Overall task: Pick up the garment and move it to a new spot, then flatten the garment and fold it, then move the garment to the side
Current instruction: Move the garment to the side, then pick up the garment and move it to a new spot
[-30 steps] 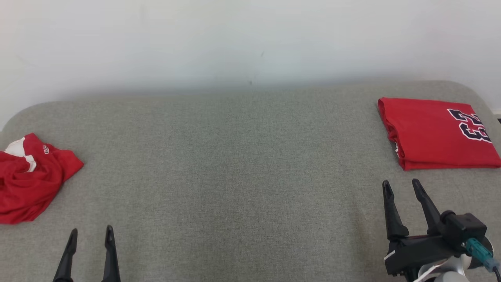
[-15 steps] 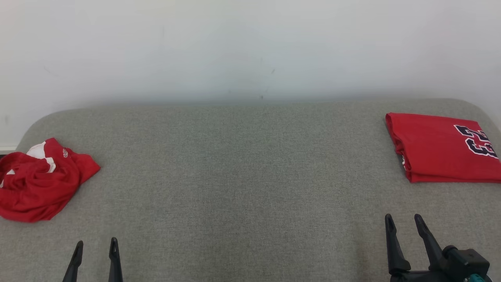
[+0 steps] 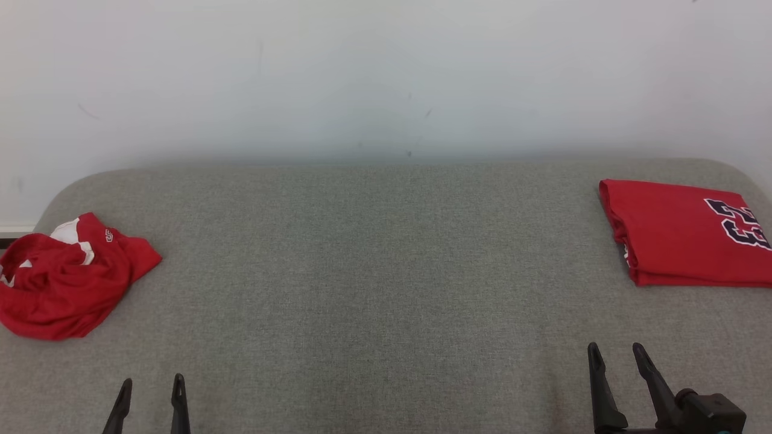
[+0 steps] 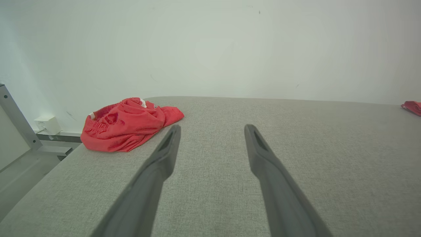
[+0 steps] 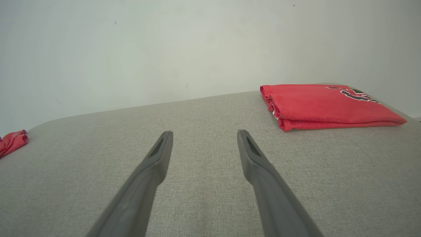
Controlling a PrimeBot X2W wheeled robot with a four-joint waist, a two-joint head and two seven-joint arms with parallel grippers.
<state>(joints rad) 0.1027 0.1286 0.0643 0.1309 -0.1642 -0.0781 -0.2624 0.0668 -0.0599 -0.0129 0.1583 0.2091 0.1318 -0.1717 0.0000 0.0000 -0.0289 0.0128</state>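
A crumpled red garment with white trim (image 3: 66, 280) lies at the far left of the grey padded surface (image 3: 374, 271); the left wrist view has it (image 4: 126, 123) ahead and to the left. A folded red jersey with dark numerals (image 3: 681, 232) rests at the far right, and in the right wrist view it (image 5: 325, 105) sits ahead to the right. My left gripper (image 3: 151, 389) stands open at the lower left, well short of the crumpled garment. At the lower right my right gripper (image 3: 615, 355) is open too, with nothing between its fingers (image 5: 154, 158).
A pale wall (image 3: 386, 78) runs behind the surface. Off the left end, the left wrist view has a metal frame (image 4: 16, 121), a white wall box (image 4: 47, 124) and floor. The wide middle of the grey surface holds nothing.
The head camera has tilted and turned, so the whole scene sits lower and further right in the picture. Both grippers now reach less far up from the bottom edge, the right one most.
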